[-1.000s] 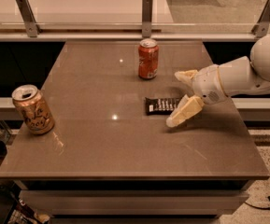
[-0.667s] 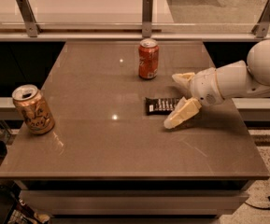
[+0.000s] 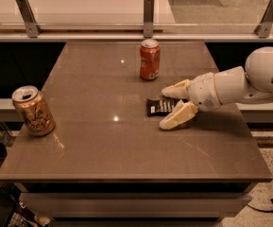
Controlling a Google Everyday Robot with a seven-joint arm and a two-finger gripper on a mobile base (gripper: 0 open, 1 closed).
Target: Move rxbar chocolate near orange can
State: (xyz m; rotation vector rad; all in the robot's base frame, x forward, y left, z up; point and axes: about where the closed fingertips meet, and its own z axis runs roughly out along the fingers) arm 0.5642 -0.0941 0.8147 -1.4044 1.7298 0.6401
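Note:
The rxbar chocolate [image 3: 159, 106], a flat black wrapper with white lettering, lies on the brown table [image 3: 103, 145] right of centre. My gripper [image 3: 168, 107] comes in from the right, low over the table, open, with one cream finger behind the bar and the other in front of it, so the bar's right end lies between them. The orange can [image 3: 33, 110], golden-tan with dark script and a silver top, stands at the table's left edge, far from the bar and the gripper.
A red-orange can [image 3: 149, 59] with white markings stands at the table's back centre, just behind the bar. A rail with metal posts [image 3: 148, 9] runs behind the table. My white arm [image 3: 249, 82] reaches over the right edge.
The gripper has slid a little to the left along the bar, its fingers now further over the wrapper. The bar and both cans have not moved.

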